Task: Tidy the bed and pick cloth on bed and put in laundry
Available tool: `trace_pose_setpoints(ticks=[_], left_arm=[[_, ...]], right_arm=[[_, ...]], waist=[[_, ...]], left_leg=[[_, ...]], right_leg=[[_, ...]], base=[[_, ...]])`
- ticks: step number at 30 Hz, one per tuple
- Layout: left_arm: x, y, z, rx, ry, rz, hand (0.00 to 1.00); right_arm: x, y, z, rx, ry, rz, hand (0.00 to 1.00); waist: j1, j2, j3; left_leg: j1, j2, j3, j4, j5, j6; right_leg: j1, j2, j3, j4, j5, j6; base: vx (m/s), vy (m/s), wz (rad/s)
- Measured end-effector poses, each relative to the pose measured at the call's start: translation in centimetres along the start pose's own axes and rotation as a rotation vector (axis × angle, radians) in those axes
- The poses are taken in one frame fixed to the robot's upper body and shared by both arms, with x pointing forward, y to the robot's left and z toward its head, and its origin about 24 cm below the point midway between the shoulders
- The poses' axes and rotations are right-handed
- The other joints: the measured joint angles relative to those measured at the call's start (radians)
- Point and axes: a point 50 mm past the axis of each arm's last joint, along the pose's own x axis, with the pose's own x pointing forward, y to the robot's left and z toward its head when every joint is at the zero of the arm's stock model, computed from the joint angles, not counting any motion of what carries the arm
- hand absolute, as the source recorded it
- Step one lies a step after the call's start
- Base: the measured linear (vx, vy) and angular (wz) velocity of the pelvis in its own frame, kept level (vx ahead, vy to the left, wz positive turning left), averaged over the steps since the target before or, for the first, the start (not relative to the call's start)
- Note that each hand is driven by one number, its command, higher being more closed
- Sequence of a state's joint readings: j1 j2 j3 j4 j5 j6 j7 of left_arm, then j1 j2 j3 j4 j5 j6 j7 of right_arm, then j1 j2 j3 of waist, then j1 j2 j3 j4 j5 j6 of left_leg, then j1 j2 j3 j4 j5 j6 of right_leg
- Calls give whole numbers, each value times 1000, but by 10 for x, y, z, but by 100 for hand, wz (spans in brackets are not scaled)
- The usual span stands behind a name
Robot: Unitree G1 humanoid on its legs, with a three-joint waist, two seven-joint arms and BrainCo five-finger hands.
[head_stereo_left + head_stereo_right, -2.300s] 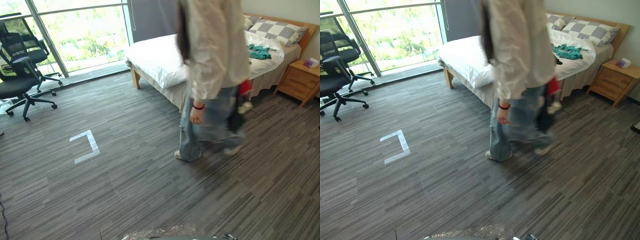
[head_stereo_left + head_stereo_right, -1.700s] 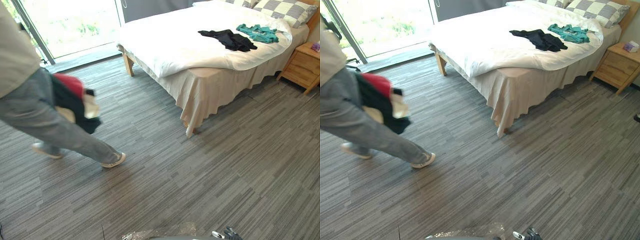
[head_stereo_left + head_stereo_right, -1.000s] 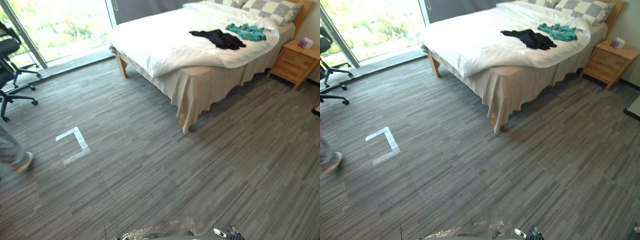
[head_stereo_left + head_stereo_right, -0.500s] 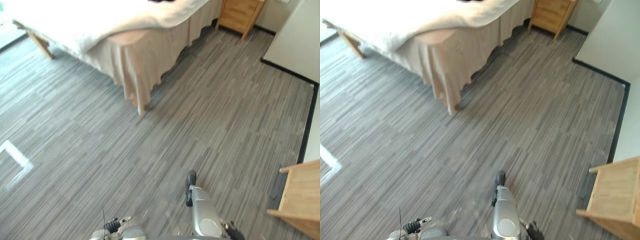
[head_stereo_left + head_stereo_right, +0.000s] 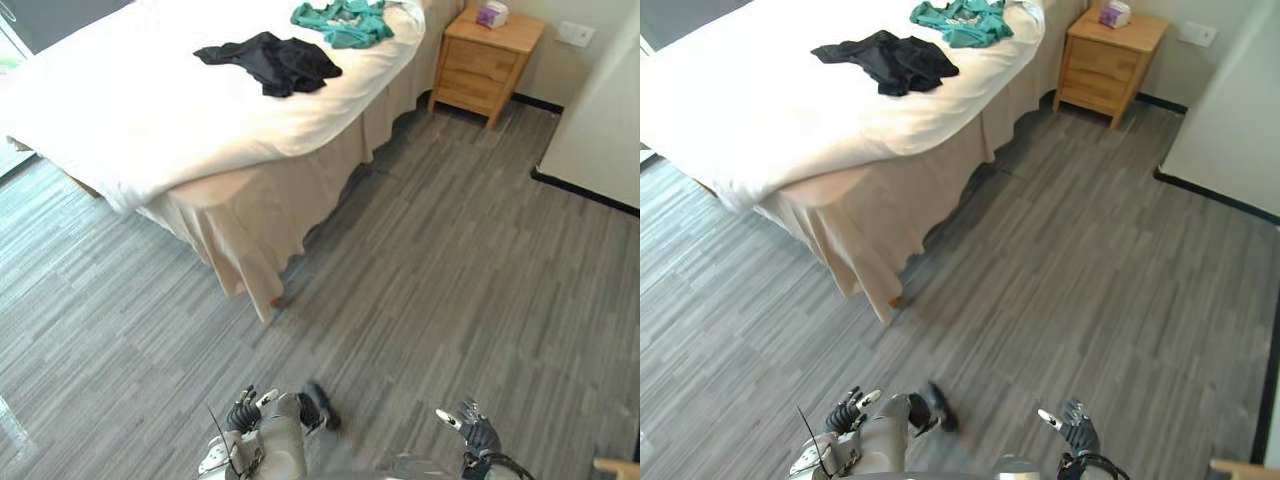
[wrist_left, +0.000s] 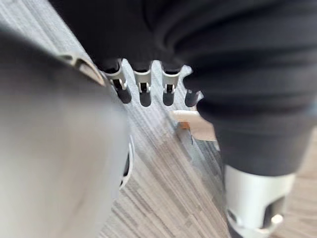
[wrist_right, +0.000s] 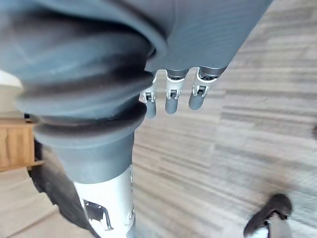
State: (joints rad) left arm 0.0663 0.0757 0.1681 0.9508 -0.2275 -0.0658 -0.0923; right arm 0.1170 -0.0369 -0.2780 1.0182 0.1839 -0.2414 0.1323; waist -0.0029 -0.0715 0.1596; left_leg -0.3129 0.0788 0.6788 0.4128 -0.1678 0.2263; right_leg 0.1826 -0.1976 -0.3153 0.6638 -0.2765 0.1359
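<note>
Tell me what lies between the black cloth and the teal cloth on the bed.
Only bare white duvet separates the black cloth from the teal cloth, per the left eye view.

Left robot hand [image 5: 245,410] and right robot hand [image 5: 478,434] hang low, fingers relaxed.

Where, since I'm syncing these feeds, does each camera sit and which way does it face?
Left eye view: on the head, looking down at bed, black cloth, teal cloth, nightstand, floor; left hand and right hand at lower edge.
Right eye view: beside it; shares that whole scene and both hands.
Left wrist view: on left wrist, past its relaxed fingers to floor.
Right wrist view: on right wrist, past its relaxed fingers to floor.
</note>
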Motion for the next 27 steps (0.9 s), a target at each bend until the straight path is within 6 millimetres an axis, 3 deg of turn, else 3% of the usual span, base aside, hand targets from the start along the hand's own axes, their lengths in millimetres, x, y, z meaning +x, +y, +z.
trace_pose_setpoints(ticks=[2,3,4,5,7,9,10,11,12,13,16,17,19,21,22,23,25,27], left_arm=[[1,2,-1,8,18,11,0],[-1,5,-9,9,58,21,0],[-1,5,-10,11,64,20,0],[-2,3,-18,37,101,4,0],[0,0,-14,29,84,-10,0],[2,-7,-10,13,62,-40,0],[0,-6,-13,-3,60,-44,0],[-6,14,-17,-44,45,13,0],[-8,15,-21,-85,49,32,0],[-11,10,-32,-142,67,34,0],[-15,-5,-42,-296,43,30,0],[-15,-4,-41,-340,25,38,0],[-16,-2,-38,-413,-15,49,0],[-16,0,-35,-454,-58,63,0],[-15,2,-27,-470,-99,69,0],[-16,9,-24,-489,-131,102,0],[-19,30,-7,-540,-239,213,0],[-31,79,40,-530,-456,377,0]], right_arm=[[2,5,-3,-6,31,13,0],[1,7,-8,-9,50,16,0],[1,6,-8,-10,51,15,0],[-1,-2,-6,-14,25,-6,0],[-7,-11,-8,6,2,-35,0],[-11,-15,-15,49,7,-66,0],[-15,-15,-23,58,31,-72,0],[-17,-1,-33,64,61,-38,0],[-15,-2,-28,54,49,-30,0],[-13,-10,-20,-4,29,-13,0],[-8,-18,-3,-43,-4,-13,0],[-7,-17,-2,-42,3,-13,0],[-7,-16,-5,-40,31,-15,0],[-6,-16,-7,-36,53,-15,0],[-5,-19,-4,-39,54,-21,0],[-5,-23,-4,-39,63,-34,0],[-7,-29,-9,-19,91,-58,0],[-12,-35,-19,22,130,-90,0]], waist=[[-18,-6,4],[-38,4,12],[-38,4,12],[-43,47,30],[-46,54,29],[-48,51,27],[-40,33,18],[-24,-30,-5],[-20,-12,-8],[-14,40,-21],[-8,109,-14],[-9,103,-10],[-9,103,-9],[-7,99,-13],[-9,111,-16],[-5,120,-26],[-8,131,-45],[-2,139,-50]], left_leg=[[45,-29,-52,-6,-27,-24],[162,-58,-120,-51,-41,-45],[178,-61,-134,-58,-41,-45],[320,-61,-253,-135,-35,-55],[405,-57,-396,-191,-18,-84],[456,-62,-498,-216,-45,-156],[498,-78,-533,-238,-88,-200],[526,-107,-558,-226,-114,-228],[538,-84,-569,-209,-137,-241],[533,-37,-565,-168,-141,-251],[508,35,-564,-43,-126,-276],[473,51,-563,37,-103,-313],[432,103,-505,101,-106,-315],[433,113,-429,-19,-92,-312],[421,111,-411,-133,2,-302],[438,105,-404,-174,12,-316],[453,93,-407,-274,27,-325],[453,78,-404,-337,66,-322]], right_leg=[[-119,-30,50,247,14,-5],[-188,-34,59,338,-20,-22],[-191,-32,60,337,-25,-25],[-242,25,82,243,-56,-74],[-312,81,146,61,-55,-76],[-372,86,252,-155,18,-38],[-403,77,298,-277,142,-42],[-448,65,317,-328,328,-33],[-450,60,296,-251,293,-11],[-442,82,261,-216,271,-27],[-342,112,188,-266,192,-63],[-308,111,170,-293,174,-86],[-216,105,115,-369,174,-96],[-176,91,77,-402,174,-93],[-170,95,59,-415,174,-90],[-170,95,59,-427,174,-85],[-169,98,39,-472,197,-79],[-155,103,31,-540,242,-75]], base=[[738,169,99],[771,135,103],[901,100,162],[693,-25,173],[649,-124,225],[539,-213,222],[629,-310,174],[642,-364,135],[603,-388,77],[518,-337,53],[429,-301,52],[306,-275,64],[181,-230,70],[88,-135,61],[38,-31,34],[54,10,37],[35,50,25],[33,39,12]])
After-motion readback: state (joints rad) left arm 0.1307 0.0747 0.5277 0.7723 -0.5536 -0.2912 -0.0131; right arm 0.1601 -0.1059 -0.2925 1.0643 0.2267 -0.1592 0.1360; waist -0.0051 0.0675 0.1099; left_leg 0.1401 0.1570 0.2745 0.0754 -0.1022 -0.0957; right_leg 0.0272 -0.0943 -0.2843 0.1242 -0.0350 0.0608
